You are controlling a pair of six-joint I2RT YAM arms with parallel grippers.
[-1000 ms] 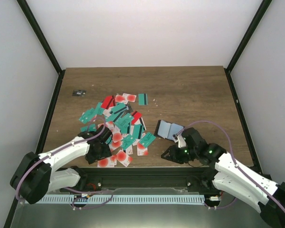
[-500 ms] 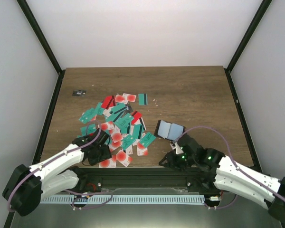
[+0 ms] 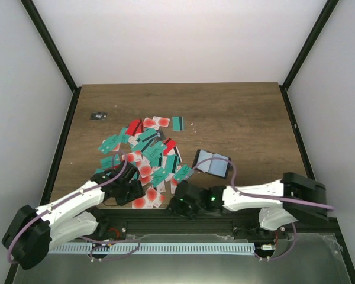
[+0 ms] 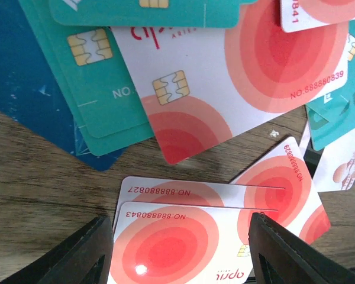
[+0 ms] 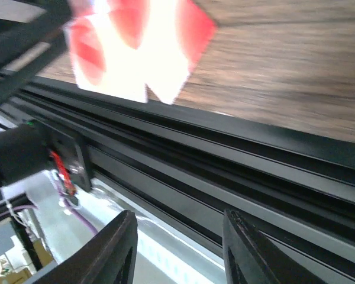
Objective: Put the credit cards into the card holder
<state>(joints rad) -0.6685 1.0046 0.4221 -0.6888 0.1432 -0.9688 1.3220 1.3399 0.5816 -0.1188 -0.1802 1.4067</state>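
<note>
left gripper (image 4: 180, 236): fingers were spread wide, down low over the near edge of the card pile. One tip sat at each short end of a white card with a red circle (image 4: 183, 248), and that card lay flat on another card. Couldn't tell if the tips were actually pressing on it.
under that card: a second white-and-red one (image 4: 165, 190) poked out just behind it, and a third (image 4: 284, 183) fanned off to the right.
credit cards (image 3: 148, 151): a loose overlapping heap, left of centre on the table (image 3: 242, 118). It was mostly teal and white-with-red-circle, with a few red ones at the far side. The left wrist cam also caught teal chip cards (image 4: 106, 89) lying on a blue one (image 4: 23, 89).
card holder (image 3: 213, 164): lay open on the wood just right of the pile, light-blue inside facing up, clear of both grippers.
right gripper (image 5: 178, 225): fingers were apart with nothing between them. It hung over the black rail (image 5: 225, 160) at the table's near edge, just right of the pile's near corner. Its cam was blurry, with a white-and-red card (image 5: 136, 47) up in the corner.
tiny dark thing (image 3: 98, 115): sat far left on the table, well away from everything.
</note>
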